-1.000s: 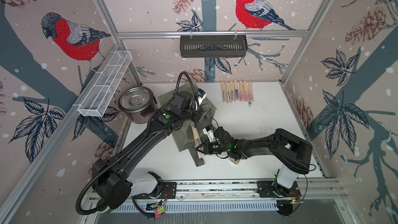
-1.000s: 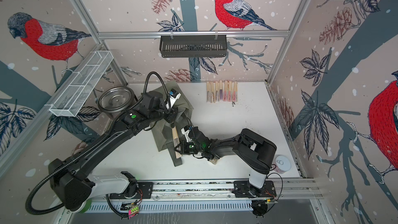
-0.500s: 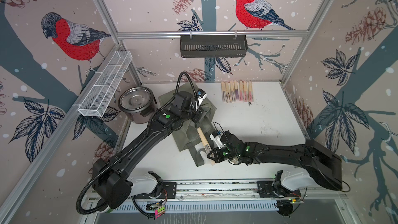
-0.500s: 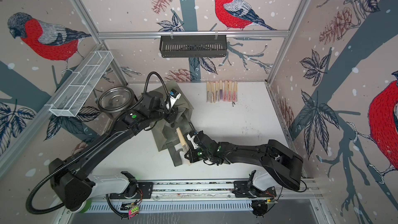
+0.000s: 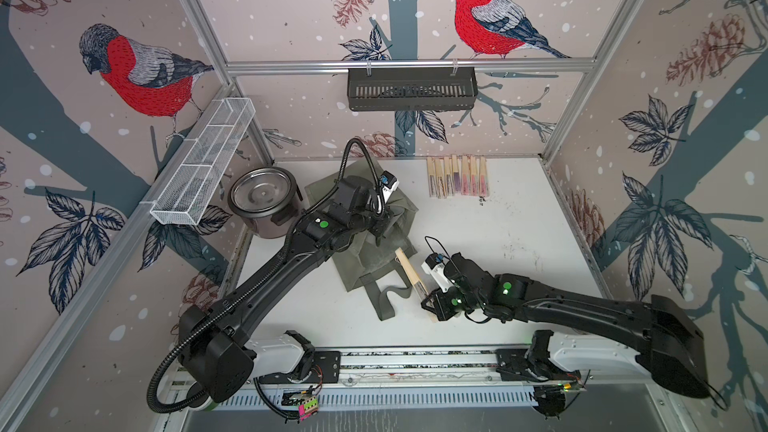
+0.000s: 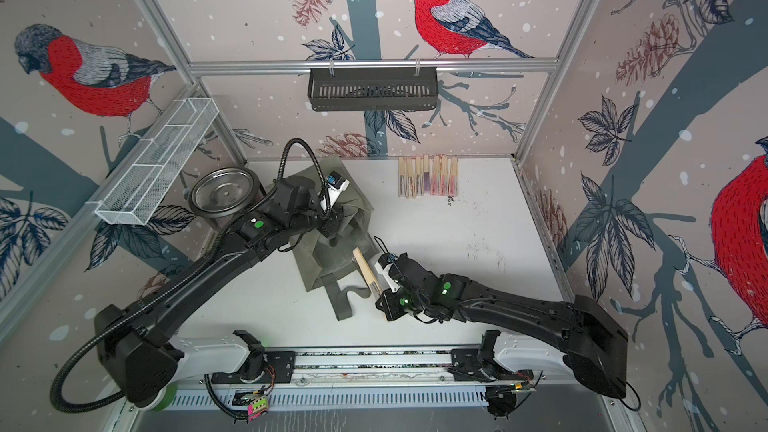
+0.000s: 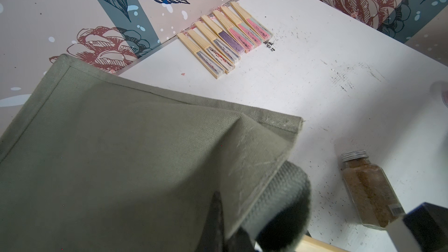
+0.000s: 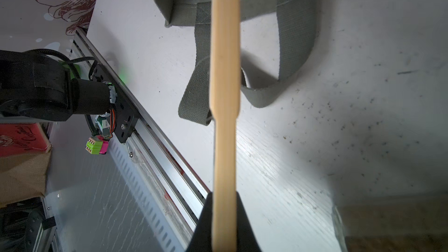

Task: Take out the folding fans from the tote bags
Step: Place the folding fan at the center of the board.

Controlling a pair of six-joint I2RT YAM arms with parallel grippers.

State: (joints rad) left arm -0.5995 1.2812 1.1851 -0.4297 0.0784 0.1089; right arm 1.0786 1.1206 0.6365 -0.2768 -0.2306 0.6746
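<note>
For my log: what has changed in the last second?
The right hand, shut on a folding fan, drew back toward the front rail, pulling it further out of the tote bag. The left hand stayed shut on the bag; the row of fans at the back did not move.

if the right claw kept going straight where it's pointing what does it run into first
Probably the table top by the tote bag's strap handles: the right claw, shut on a folding fan, points steeply down and to the left, across the fan. Height is unclear; it may catch the straps first.
</note>
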